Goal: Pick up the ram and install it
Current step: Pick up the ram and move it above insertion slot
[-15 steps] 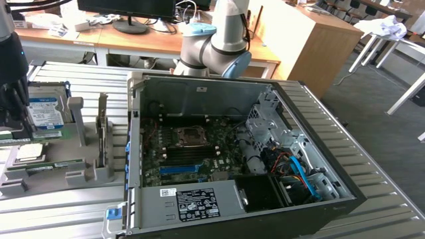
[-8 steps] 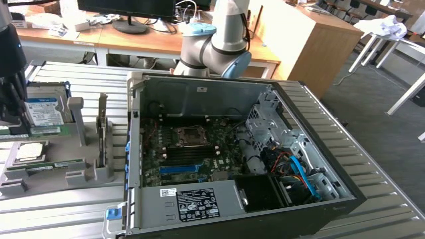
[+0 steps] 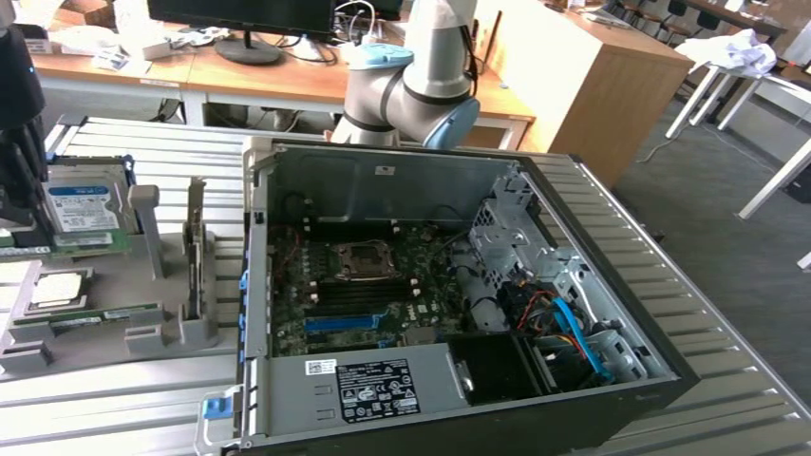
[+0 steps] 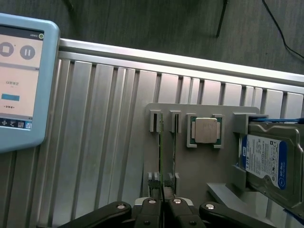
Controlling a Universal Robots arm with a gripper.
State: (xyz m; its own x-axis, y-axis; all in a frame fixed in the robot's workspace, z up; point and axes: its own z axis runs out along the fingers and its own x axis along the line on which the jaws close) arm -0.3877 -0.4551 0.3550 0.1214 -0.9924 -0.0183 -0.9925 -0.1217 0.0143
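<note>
Ram (image 3: 95, 316) standing on edge in the grey holder (image 3: 203, 334) at the exterior view's left, next to the open computer case (image 3: 380, 190) on the slatted worktop (image 3: 709, 313). In the wrist view, the pincer (image 4: 162, 204) is narrowed almost shut above the ram's near end; contact unclear, processor (image 4: 206, 129) just beside

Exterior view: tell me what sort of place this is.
Probably a robotics lab or workshop: an open computer case on a slatted metal table, desks with a monitor behind, and a robot arm.
</note>
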